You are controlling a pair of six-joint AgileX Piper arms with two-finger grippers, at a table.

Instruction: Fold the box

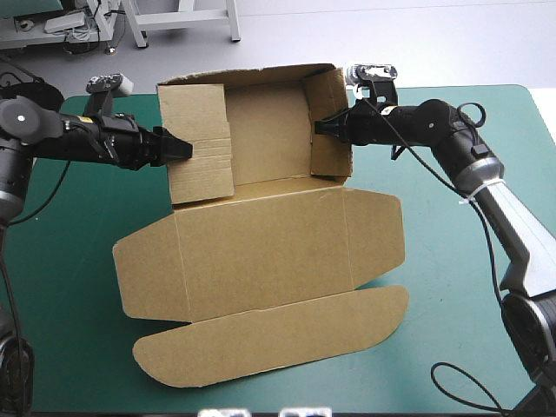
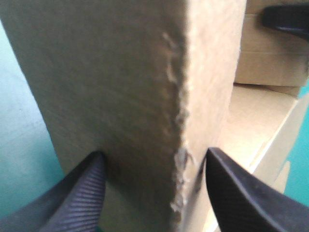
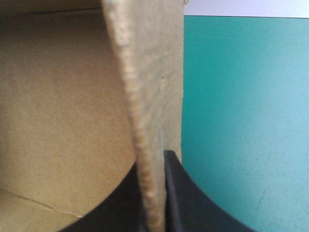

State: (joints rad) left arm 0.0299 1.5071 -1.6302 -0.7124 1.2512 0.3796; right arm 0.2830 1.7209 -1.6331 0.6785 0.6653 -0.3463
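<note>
While outstretched inward, left tool [image 1: 178, 148] released astride one box [image 1: 261, 252] wall, right tool [image 1: 320, 128] clenched on another.

The left arm [image 1: 61, 130], at the left of the high view, is mostly black and built of rounded housings, with a round joint cap at the far left and a small yellow mark on the forearm. The right arm [image 1: 430, 122], at the upper right, is also black and rounded. It then becomes a long pale grey link running to the lower right corner, with a thin white band where the colours meet. The left gripper [image 1: 184, 149] and right gripper [image 1: 318, 128] taper to black points. Close up, the left fingers [image 2: 77, 198] are curved fins with fine ribbing.
</note>
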